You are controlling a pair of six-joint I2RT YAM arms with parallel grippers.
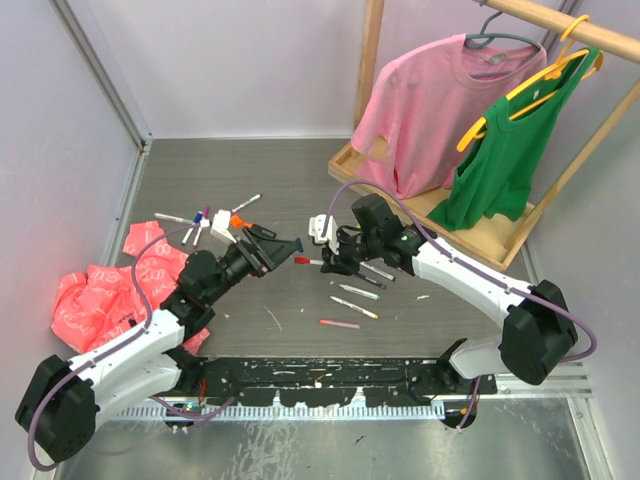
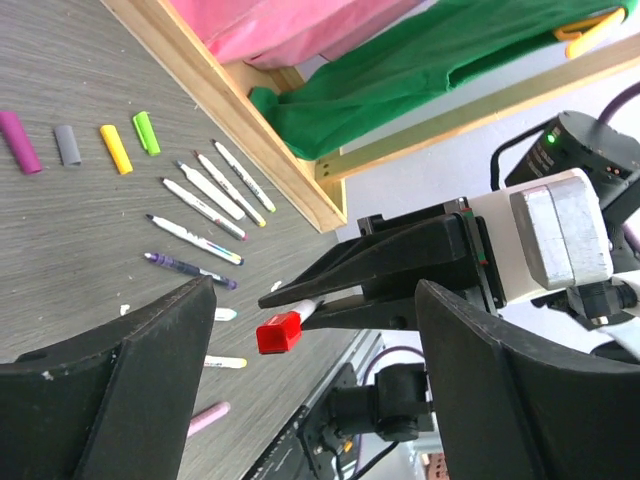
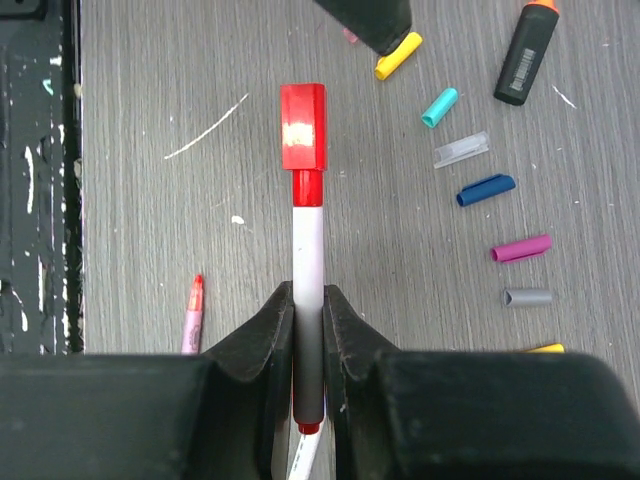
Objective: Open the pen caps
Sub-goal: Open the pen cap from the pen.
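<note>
Right wrist view first: we see the right gripper pinching a white pen by its barrel, and that pen is our landmark. Its red cap is still seated on the end pointing away from the fingers, above the grey table. In the left wrist view the left gripper is spread wide, with the red cap in the gap between its fingers and touching neither. To the right of the held pen in the right wrist view we count seven loose caps: two yellow, one teal, one clear, one dark blue, one magenta and one grey. An orange-black marker lies beyond them. One pink pen lies to the left of the held pen. From above, five more pens lie just on the near side of the held pen, and a cluster we cannot count lies to its left. Beyond it and to its right stands a wooden rack carrying two garments on hangers, a pink shirt and a green top.
</note>
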